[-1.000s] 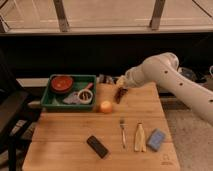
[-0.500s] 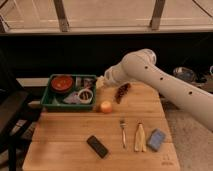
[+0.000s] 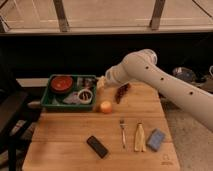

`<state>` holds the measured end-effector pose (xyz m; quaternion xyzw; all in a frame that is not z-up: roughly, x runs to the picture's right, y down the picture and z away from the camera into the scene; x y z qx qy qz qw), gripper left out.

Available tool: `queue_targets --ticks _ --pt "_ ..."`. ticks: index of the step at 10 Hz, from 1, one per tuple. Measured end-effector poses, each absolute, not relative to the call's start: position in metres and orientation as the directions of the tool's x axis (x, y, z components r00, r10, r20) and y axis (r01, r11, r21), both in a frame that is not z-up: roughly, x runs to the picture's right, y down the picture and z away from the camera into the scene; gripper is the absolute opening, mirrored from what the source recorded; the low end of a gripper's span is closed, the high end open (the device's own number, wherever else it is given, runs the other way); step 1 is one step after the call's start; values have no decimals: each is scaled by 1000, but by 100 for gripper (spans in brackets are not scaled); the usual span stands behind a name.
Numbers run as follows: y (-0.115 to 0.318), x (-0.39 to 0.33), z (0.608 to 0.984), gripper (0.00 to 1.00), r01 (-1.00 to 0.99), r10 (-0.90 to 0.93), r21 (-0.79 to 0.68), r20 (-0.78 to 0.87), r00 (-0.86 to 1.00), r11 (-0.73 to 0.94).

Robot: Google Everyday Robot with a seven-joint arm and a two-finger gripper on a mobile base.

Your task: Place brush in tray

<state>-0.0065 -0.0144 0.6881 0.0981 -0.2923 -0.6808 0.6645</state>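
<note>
**Task status.** Gripper [image 3: 101,83]: at the end of the white arm, over the right rim of the tray [image 3: 49,103]. Whether the jaws are apart or clamped cannot be told.
Brush [image 3: 88,91]: probably the slim dark shape at the gripper and the right end of the tray, near a white ring-shaped item [image 3: 85,97]. Whether it rests on the tray floor or is held cannot be told.
Judgement: carry finished or almost finished. Left to do, at most: release and withdrawal of the arm.

**Tray, other contents.** Red bowl [image 3: 62,83], left end.

**Worktop** [image 3: 55,145]. Pale wooden board. It holds:
- a reddish-dark item [image 3: 122,92] near the arm;
- a small orange ball [image 3: 105,106] just outside the tray's right corner;
- a fork [image 3: 122,133];
- a flat black block [image 3: 97,146];
- a pale yellow strip [image 3: 139,137];
- a blue-grey sponge [image 3: 156,139].

The last four lie along the front, well apart from the tray.

**Room.** Dark wall behind, with a framed ledge above it. Black chair [image 3: 11,111] to the left, speckled floor [image 3: 187,137] to the right.
</note>
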Motion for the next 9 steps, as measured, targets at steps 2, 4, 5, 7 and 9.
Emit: queue_targets --ticks 2,4,5,7,9 --pt "-20 -4 691 0 852 -969 521 228 -94 40" --pt "-34 -6 709 0 853 -975 521 195 -103 14" --pt "-44 -7 723 0 854 -978 521 180 -105 4" --pt "-58 -6 754 0 857 -981 515 157 -112 -16" --pt "-56 -5 775 8 855 -979 517 159 -123 -24"
